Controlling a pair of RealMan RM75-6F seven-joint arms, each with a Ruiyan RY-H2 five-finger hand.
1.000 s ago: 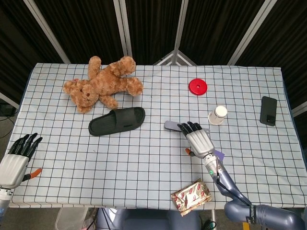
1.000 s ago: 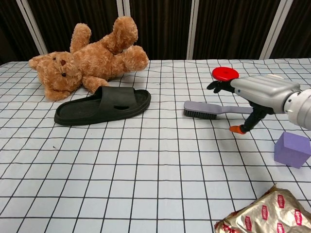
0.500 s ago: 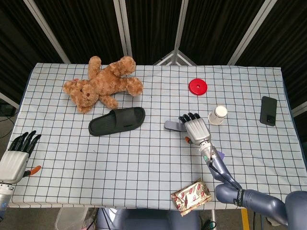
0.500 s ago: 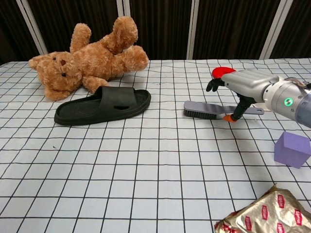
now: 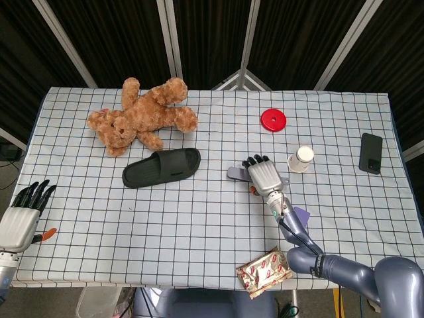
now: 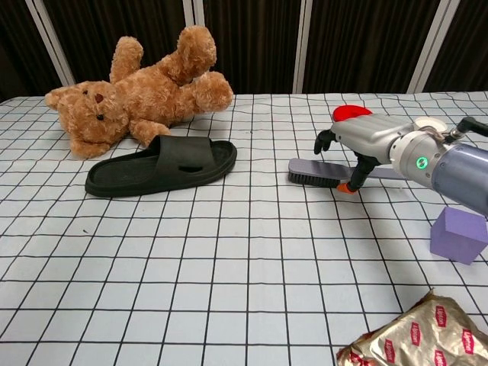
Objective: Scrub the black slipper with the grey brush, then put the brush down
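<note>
Chest view shows one grey brush [image 6: 324, 174], a long plastic bar with dark bristles under its left end, lying flat on the checked cloth of the surface [image 6: 191, 252]. The right hand [image 6: 364, 139], silver shell with black fingers, arches over the handle: fingers curl down on the far side and the orange-tipped thumb reaches down on the near side, touching or just beside the handle. Whether it actually grips the brush I cannot tell. One black slipper [image 6: 162, 165], smooth moulded foam with an open strap, lies well to the left of the brush, sole down. Just behind it sprawls one plush brown teddy bear [image 6: 137, 95].

From the head view, the left hand [image 5: 23, 215] hovers at the surface's near left corner, fingers spread and holding nothing. Wide bare cloth lies between slipper and brush and across the near middle. Singles elsewhere: a flat red disc [image 5: 272, 120], a small cup [image 5: 301, 159], a dark phone [image 5: 371, 153] by the right edge, a lilac block [image 6: 458, 234], and a crinkled foil packet [image 5: 265, 272] at the near edge.
</note>
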